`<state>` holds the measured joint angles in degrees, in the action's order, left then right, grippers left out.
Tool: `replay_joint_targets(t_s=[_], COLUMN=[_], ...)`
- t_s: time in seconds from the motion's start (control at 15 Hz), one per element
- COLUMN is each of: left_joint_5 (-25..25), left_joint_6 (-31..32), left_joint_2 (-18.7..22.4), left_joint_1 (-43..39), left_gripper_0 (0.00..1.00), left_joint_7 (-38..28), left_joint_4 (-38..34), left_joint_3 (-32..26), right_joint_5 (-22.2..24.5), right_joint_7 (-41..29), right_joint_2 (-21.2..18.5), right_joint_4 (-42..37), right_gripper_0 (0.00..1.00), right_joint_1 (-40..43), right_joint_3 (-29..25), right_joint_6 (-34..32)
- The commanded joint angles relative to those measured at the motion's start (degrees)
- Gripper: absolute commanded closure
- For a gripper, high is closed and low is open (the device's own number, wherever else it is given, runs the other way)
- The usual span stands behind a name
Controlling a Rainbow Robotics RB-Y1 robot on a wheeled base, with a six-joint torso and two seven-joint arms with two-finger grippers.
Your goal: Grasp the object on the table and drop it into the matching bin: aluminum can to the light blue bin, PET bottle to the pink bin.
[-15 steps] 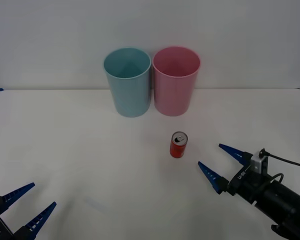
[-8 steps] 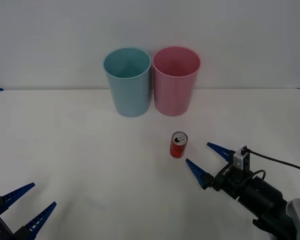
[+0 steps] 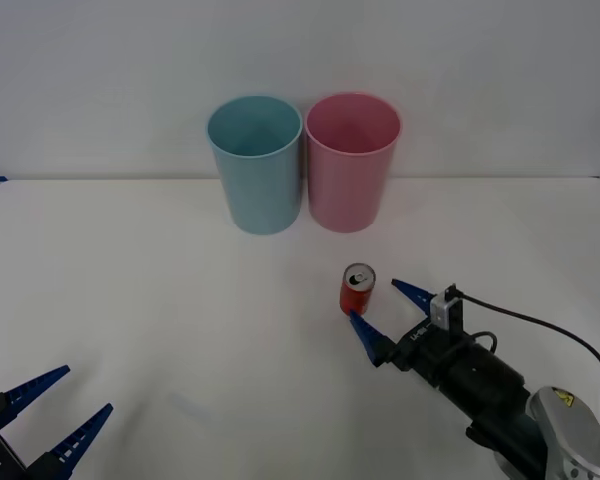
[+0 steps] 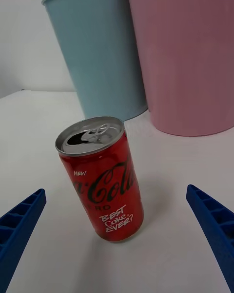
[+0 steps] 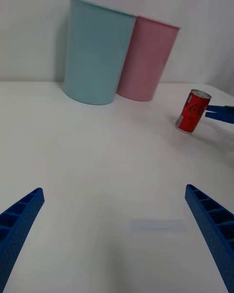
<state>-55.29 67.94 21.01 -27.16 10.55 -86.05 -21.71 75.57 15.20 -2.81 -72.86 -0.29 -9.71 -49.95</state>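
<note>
Here the white table (image 3: pixel 130 280) spreads wide and plain, and at its far side stand the two tall bins, touching or nearly so: the light blue bin (image 3: pixel 256 165) on the robot's left and the pink bin (image 3: pixel 352 162) on its right. Nearer in, in front of the pink bin and well apart from both, stands the small red Coca-Cola can (image 3: pixel 357 290), upright, its long axis vertical, its silver lid up with the tab opening showing. The right gripper (image 3: pixel 381 314) sits low over the table just beside the can on the robot's right and a little nearer the robot, its blue ribbed fingers spread wide; one fingertip is close by the can's base and the other beside its right flank, neither seeming to touch it. In the right wrist view the can (image 4: pixel 101 177) stands squarely between the two spread fingers, slightly ahead of them, so the grasp likely needs only a short advance forward and to the left before closing on the can's sides. The left gripper (image 3: pixel 52 410) waits at the near left corner, fingers apart, far from the can.
</note>
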Motion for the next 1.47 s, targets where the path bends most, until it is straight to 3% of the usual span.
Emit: replay_joint_targets(t_s=[0.07, 0.6, 1.07, 1.13, 1.2, 1.27, 1.33, 1.47], left_joint_5=[0.00, 0.00, 0.00, 0.00, 0.00, 0.00, 0.00, 0.00], left_joint_6=[0.00, 0.00, 0.00, 0.00, 0.00, 0.00, 0.00, 0.00], left_joint_2=[0.00, 0.00, 0.00, 0.00, 0.00, 0.00, 0.00, 0.00], left_joint_1=[0.00, 0.00, 0.00, 0.00, 0.00, 0.00, 0.00, 0.00], left_gripper_0=[0.00, 0.00, 0.00, 0.00, 0.00, 0.00, 0.00, 0.00], left_joint_7=[0.00, 0.00, 0.00, 0.00, 0.00, 0.00, 0.00, 0.00], left_joint_4=[0.00, 0.00, 0.00, 0.00, 0.00, 0.00, 0.00, 0.00], left_joint_3=[0.00, 0.00, 0.00, 0.00, 0.00, 0.00, 0.00, 0.00], right_joint_5=[0.98, 1.51, 1.51, 1.42, 1.42, 1.25, 1.07, 0.98], right_joint_7=[0.80, 1.41, 1.41, 1.41, 1.41, 1.59, 1.77, 1.85], right_joint_2=[1.67, 3.08, 3.08, 2.99, 3.08, 3.08, 3.08, 3.08], right_joint_4=[0.08, 0.08, 0.08, 0.08, 0.08, 0.08, 0.08, -0.01], right_gripper_0=[0.00, 0.00, 0.00, 0.07, 0.74, 0.95, 1.00, 1.00], right_joint_1=[-0.50, -2.00, -2.17, -2.17, -2.17, -2.17, -2.26, -2.26], right_joint_3=[1.01, 5.84, 7.16, 7.16, 7.25, 7.25, 7.25, 7.25], right_joint_6=[2.66, 10.48, 12.33, 12.33, 12.42, 12.33, 12.33, 12.42])
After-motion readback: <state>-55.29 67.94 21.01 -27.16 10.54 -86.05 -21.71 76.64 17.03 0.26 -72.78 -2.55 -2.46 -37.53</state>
